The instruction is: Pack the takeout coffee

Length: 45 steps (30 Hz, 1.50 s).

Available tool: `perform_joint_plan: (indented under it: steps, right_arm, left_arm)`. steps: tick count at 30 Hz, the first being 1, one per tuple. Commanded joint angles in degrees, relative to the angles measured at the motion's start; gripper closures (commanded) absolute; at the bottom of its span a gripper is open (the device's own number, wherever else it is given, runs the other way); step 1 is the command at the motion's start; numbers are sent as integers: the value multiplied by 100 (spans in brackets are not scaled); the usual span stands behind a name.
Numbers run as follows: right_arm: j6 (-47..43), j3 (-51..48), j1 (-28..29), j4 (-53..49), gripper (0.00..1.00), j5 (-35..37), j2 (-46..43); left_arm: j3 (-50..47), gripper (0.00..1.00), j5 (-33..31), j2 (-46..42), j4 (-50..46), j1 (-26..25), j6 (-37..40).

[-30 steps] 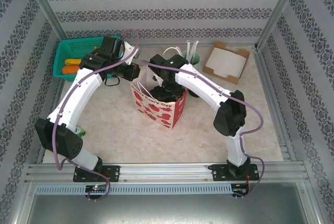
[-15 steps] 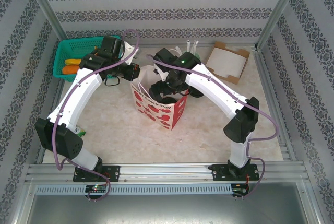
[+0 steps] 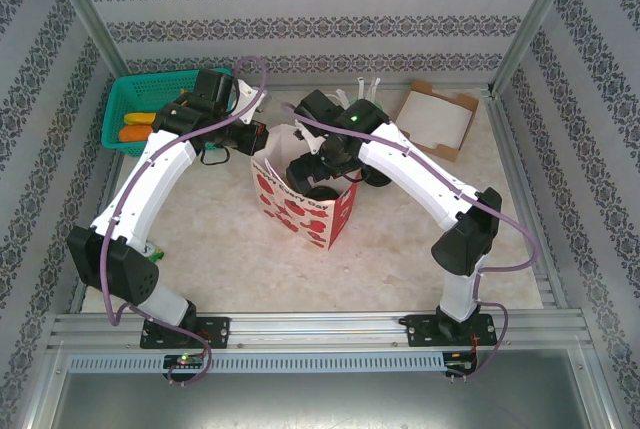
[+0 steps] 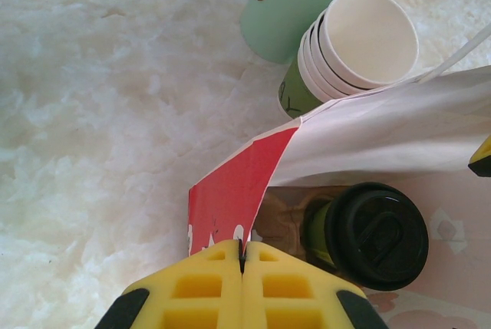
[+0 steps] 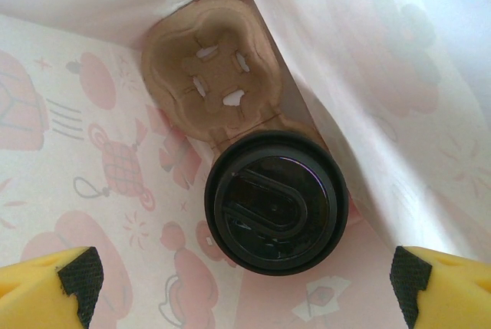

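Raise right gripper (image 5: 247, 275), jaws apart above the seated takeout coffee (image 5: 275, 200), straight up out of the bag (image 3: 300, 211), with left gripper (image 4: 242, 268) clamped on its far-left rim.

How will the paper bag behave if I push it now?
Probably floppy: the paper bag bends where the left fingers pinch its rim. Likely bottom-weighted, so steadier, since the takeout coffee sits in a pulp carrier inside. It may slide on the smooth table.
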Motion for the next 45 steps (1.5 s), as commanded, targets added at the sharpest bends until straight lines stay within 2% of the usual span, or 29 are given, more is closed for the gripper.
perform_joint_plan:
  steps: [1, 21, 24, 28, 29, 31, 33, 38, 42, 45]
  right_arm:
    - [-76, 151, 33, -146, 2, 332, -26]
    - [-567, -1527, 86, 1818, 2, 471, -2110]
    - [-195, -1915, 102, 2191, 3, 571, -2538]
    - [816, -2541, 172, 2496, 5, 1507, -3156]
    - [1152, -2605, 179, 2396, 6, 1865, -3249]
    - [1992, -2804, 166, 2182, 16, 2398, -3493]
    - [2543, -2953, 141, 1984, 21, 2516, -3615]
    - [3020, -2699, 120, 1193, 28, 2235, -3281]
    - [3036, -2704, 121, 1331, 39, 1612, -3003]
    - [2957, -2777, 139, 1316, 46, 1602, -2885]
  left_arm:
    - [134, 100, -18, 20, -15, 43, 60]
    - [119, 100, -9, 17, 8, 43, 34]
    - [108, 100, -8, 0, 7, 39, 16]
    - [69, 100, -9, 1, 38, 40, -13]
    - [67, 100, -8, 11, 42, 43, -18]
    - [84, 100, 11, 24, 32, 39, -24]
    - [102, 100, 11, 24, 32, 40, -35]
    - [103, 100, 27, 22, 69, 44, -79]
    - [117, 100, -6, 44, 63, 45, -134]
    - [93, 100, 8, 15, 84, 46, -162]
